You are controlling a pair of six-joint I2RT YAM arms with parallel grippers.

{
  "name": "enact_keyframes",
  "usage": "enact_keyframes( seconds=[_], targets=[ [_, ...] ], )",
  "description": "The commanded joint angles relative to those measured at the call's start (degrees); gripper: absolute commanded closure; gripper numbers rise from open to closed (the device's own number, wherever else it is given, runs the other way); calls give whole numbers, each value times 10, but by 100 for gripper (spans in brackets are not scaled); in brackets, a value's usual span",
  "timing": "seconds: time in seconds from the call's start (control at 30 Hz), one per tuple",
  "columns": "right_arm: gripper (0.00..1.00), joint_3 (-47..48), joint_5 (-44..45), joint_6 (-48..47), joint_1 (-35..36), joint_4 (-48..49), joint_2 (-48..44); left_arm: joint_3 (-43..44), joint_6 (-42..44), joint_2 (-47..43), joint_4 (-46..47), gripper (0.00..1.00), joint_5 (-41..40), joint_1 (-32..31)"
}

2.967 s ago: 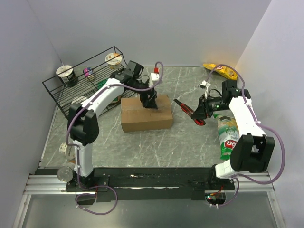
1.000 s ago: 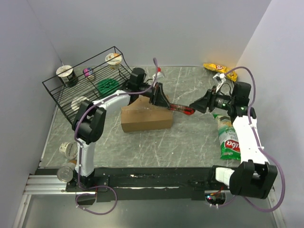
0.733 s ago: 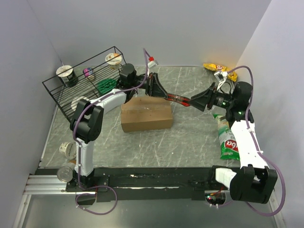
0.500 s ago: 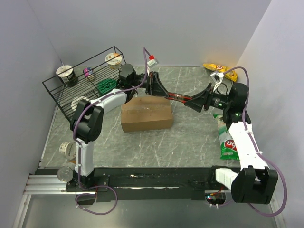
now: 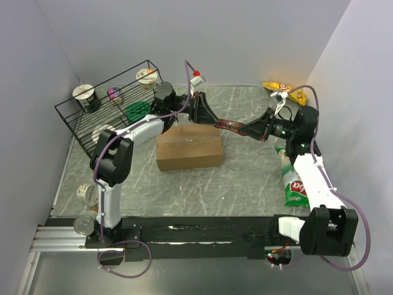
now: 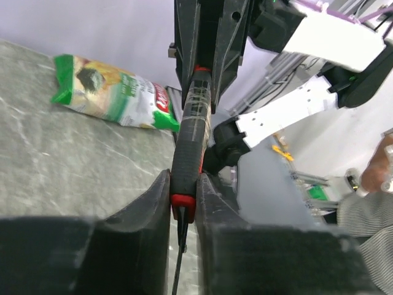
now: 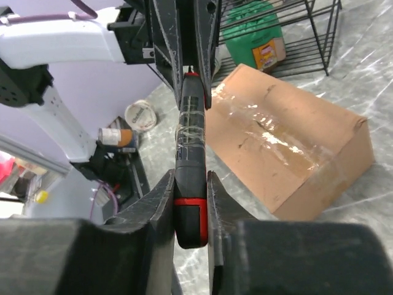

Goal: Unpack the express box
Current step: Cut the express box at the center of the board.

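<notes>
The express box (image 5: 189, 149), a brown carton with its taped seam shut, lies mid-table; it also shows in the right wrist view (image 7: 288, 147). To its right a black-and-red cutter (image 5: 230, 127) hangs in the air between both arms. My left gripper (image 5: 212, 121) is shut on the cutter's red blade end (image 6: 183, 196). My right gripper (image 5: 250, 130) is shut on the handle's butt end (image 7: 190, 200). The handle (image 6: 191, 123) runs straight from one pair of jaws to the other (image 7: 190, 141). Neither gripper touches the box.
A black wire rack (image 5: 104, 117) with cups and a green package stands at the back left. A yellow snack bag (image 5: 282, 91) lies at the back right, a green snack bag (image 5: 295, 178) under the right arm. A can (image 5: 83, 224) and a cup (image 5: 88, 193) sit near left.
The left gripper lifted the cutter up and back off the box's right end. The right gripper slid left over the handle's end and its jaws closed on it.
</notes>
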Motion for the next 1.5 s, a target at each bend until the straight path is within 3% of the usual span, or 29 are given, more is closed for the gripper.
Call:
enact_keyframes(
  seconds=[0.0, 0.03, 0.07, 0.1, 0.13, 0.17, 0.2, 0.27, 0.33, 0.67, 0.87, 0.97, 1.17, 1.2, 1.27, 1.3, 1.33, 1.37, 1.47],
  targets=[
    [100, 87, -11, -196, 6, -193, 15, 34, 76, -37, -62, 56, 5, -14],
    [100, 135, -14, -328, 7, -267, 19, 33, 112, -41, -90, 50, 11, -10],
    [100, 162, -11, -396, 7, -400, 36, 28, 132, -45, -109, 49, 11, -7],
    [100, 186, -1, -454, 7, -468, 47, 28, 158, -53, -140, 48, 9, -5],
    [100, 228, 7, -543, 9, -518, 59, 31, 237, -55, -180, 48, 10, -5],
    [100, 245, 19, -574, 10, -588, 76, 49, 287, -56, -294, 48, 7, -5],
    [100, 256, 23, -593, 10, -606, 83, 61, 336, -55, -351, 47, 4, -9],
    [100, 269, 29, -599, 10, -612, 87, 96, 463, -52, -492, 46, -1, -14],
    [100, 265, 30, -578, 14, -588, 84, 112, 533, -48, -543, 46, -16, -23],
    [100, 275, 54, -562, 53, -572, 83, 200, 754, -7, -774, 49, -43, -57],
    [100, 278, 61, -549, 54, -551, 83, 258, 856, 33, -910, 57, -50, -58],
    [100, 280, 63, -541, 53, -541, 83, 280, 889, 46, -954, 65, -56, -58],
    [100, 275, 49, -533, 57, -539, 83, 276, 885, 50, -948, 78, -54, -58],
    [100, 270, 47, -522, 58, -528, 81, 276, 887, 52, -948, 93, -51, -58],
    [100, 264, 36, -506, 56, -514, 80, 274, 888, 51, -946, 99, -50, -58],
    [93, 258, 22, -481, 53, -505, 81, 272, 885, 50, -939, 99, -44, -57],
    [62, 257, 10, -469, 51, -501, 85, 270, 885, 47, -937, 99, -41, -57],
    [51, 253, 0, -451, 50, -492, 88, 267, 883, 44, -932, 99, -36, -57],
    [38, 236, -37, -398, 50, -464, 96, 251, 846, 38, -895, 99, -18, -54]
  ],
)
